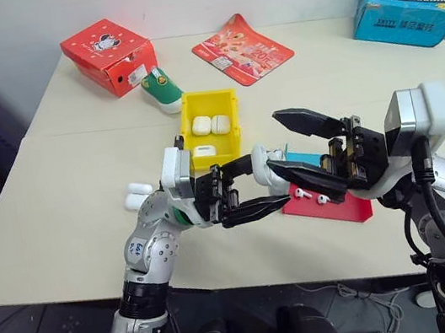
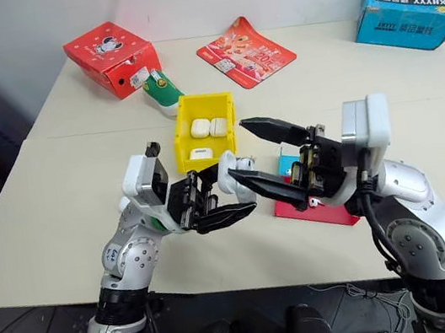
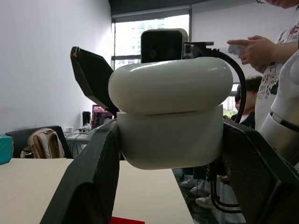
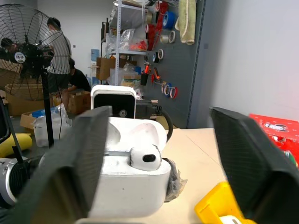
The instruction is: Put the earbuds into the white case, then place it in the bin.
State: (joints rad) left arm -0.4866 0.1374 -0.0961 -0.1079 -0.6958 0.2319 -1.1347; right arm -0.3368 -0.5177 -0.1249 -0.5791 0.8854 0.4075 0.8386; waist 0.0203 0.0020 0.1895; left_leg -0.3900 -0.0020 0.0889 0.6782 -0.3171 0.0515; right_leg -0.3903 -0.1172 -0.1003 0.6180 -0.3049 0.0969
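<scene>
Left gripper (image 1: 273, 202) clamps the white case (image 3: 170, 116) above the table, presenting it; right gripper (image 1: 295, 148) spread wide, one earbud (image 4: 145, 158) seated.

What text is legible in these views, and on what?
Blue box: brand lettering, seen upside down, too blurred to read.
Red box: cartoon figure, small print unreadable.
Red packet: print unreadable.
Fan: hub badge too small.
Nothing is reliably readable.
</scene>
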